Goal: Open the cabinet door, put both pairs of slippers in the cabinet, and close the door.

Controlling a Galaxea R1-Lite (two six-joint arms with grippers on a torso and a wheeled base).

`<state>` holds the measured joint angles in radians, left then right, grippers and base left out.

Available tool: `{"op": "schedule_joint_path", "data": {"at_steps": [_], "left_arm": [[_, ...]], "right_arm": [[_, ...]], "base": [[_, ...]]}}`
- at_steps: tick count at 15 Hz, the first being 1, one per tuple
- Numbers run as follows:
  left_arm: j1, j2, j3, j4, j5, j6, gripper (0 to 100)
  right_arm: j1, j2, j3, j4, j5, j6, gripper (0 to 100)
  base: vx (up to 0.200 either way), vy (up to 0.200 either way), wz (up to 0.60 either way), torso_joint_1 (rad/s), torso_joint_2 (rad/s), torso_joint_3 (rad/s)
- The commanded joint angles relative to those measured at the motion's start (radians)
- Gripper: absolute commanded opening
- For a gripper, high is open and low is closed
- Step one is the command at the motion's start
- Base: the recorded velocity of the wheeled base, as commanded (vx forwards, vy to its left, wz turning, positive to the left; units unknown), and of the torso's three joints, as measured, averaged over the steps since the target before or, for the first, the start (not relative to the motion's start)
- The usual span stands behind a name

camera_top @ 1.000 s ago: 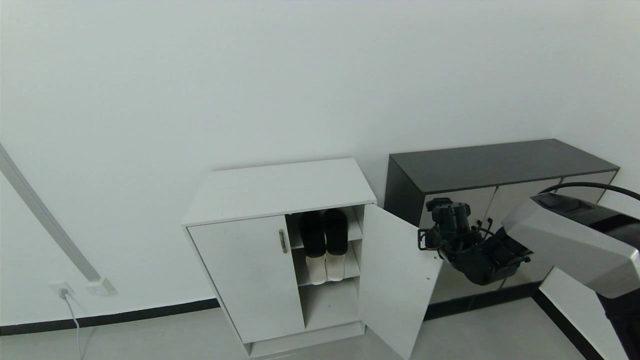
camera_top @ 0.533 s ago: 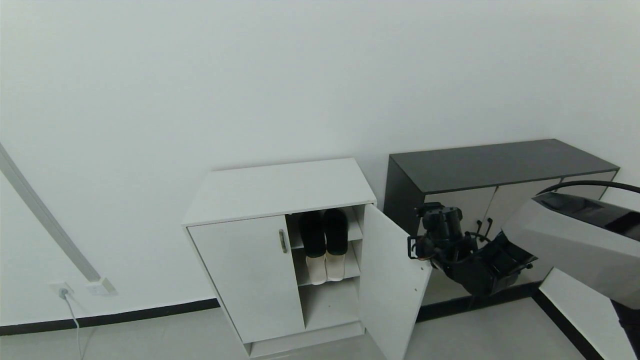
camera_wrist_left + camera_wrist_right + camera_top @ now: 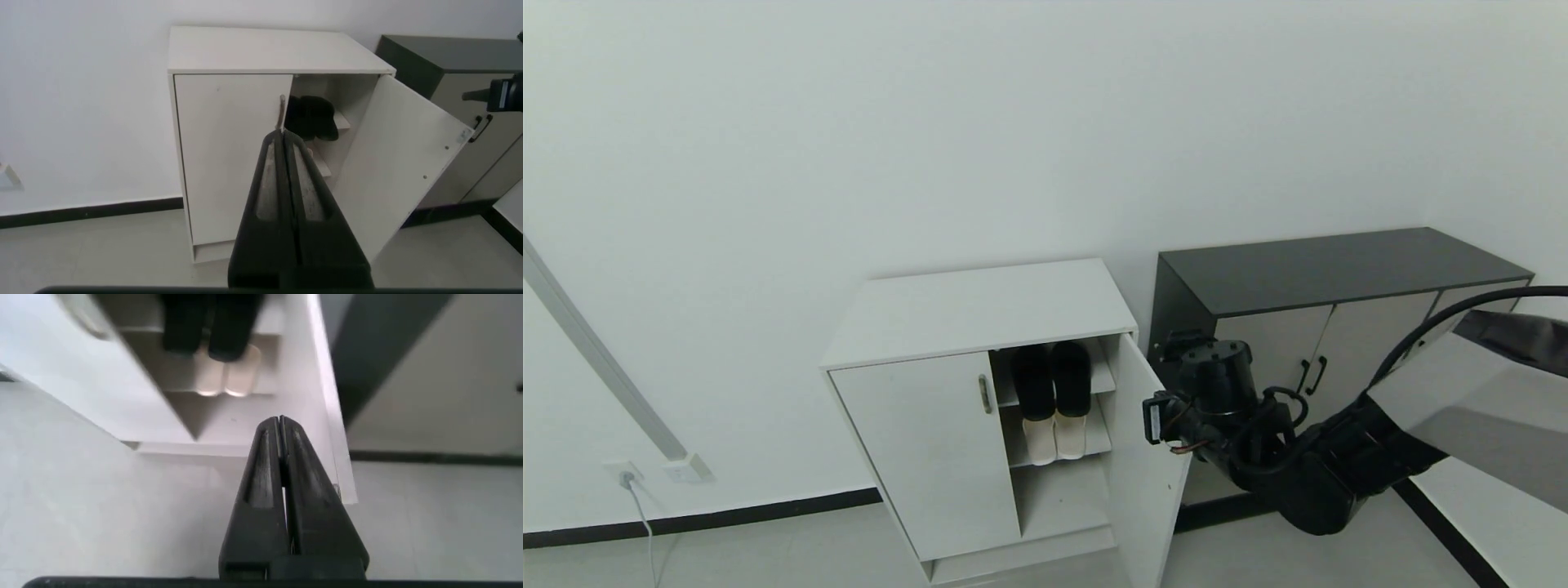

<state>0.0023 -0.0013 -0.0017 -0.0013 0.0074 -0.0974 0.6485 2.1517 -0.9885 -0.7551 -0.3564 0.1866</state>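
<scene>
The white cabinet (image 3: 980, 310) stands against the wall with its left door (image 3: 923, 449) closed and its right door (image 3: 1143, 465) partly open. Inside, a black pair of slippers (image 3: 1054, 380) lies on the upper shelf and a cream pair (image 3: 1055, 437) on the shelf below. My right arm (image 3: 1217, 392) is against the outer face of the right door. My right gripper (image 3: 282, 420) is shut and empty, beside the door's edge (image 3: 327, 400), with the black slippers (image 3: 204, 327) and cream slippers (image 3: 233, 376) beyond it. My left gripper (image 3: 282, 135) is shut and empty, held back from the cabinet front (image 3: 233, 155).
A dark low cabinet (image 3: 1339, 269) stands close to the right of the white one. A wall socket with a cable (image 3: 625, 475) is low on the wall at the left. Grey floor (image 3: 768, 547) lies open before the cabinet.
My right arm has moved left and the right door has swung with it, from wide open toward the cabinet. The slippers have not moved.
</scene>
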Motion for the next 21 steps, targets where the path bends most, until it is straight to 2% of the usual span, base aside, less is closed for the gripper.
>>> {"op": "schedule_joint_path", "data": {"at_steps": [1, 5, 8, 11, 17, 21], "left_arm": [[0.001, 0.001, 0.000, 0.000, 0.000, -0.001, 0], [0.001, 0.001, 0.000, 0.000, 0.000, 0.001, 0], [0.001, 0.001, 0.000, 0.000, 0.000, 0.001, 0], [0.001, 0.001, 0.000, 0.000, 0.000, 0.001, 0], [0.001, 0.001, 0.000, 0.000, 0.000, 0.002, 0], [0.001, 0.001, 0.000, 0.000, 0.000, 0.002, 0]], "right_arm": [[-0.003, -0.036, 0.004, 0.002, -0.001, -0.001, 0], [-0.076, -0.004, -0.006, 0.000, 0.008, -0.001, 0], [-0.090, 0.028, -0.013, -0.004, 0.027, -0.001, 0], [-0.113, 0.137, -0.082, -0.004, 0.027, -0.001, 0], [-0.104, 0.201, -0.105, 0.002, 0.033, -0.003, 0], [-0.064, 0.215, -0.114, 0.002, 0.036, -0.001, 0]], "base": [[0.000, 0.000, 0.00, 0.000, 0.00, 0.000], [0.000, 0.000, 0.00, 0.000, 0.00, 0.000], [0.000, 0.000, 0.00, 0.000, 0.00, 0.000], [0.000, 0.000, 0.00, 0.000, 0.00, 0.000], [0.000, 0.000, 0.00, 0.000, 0.00, 0.000], [0.000, 0.000, 0.00, 0.000, 0.00, 0.000]]}}
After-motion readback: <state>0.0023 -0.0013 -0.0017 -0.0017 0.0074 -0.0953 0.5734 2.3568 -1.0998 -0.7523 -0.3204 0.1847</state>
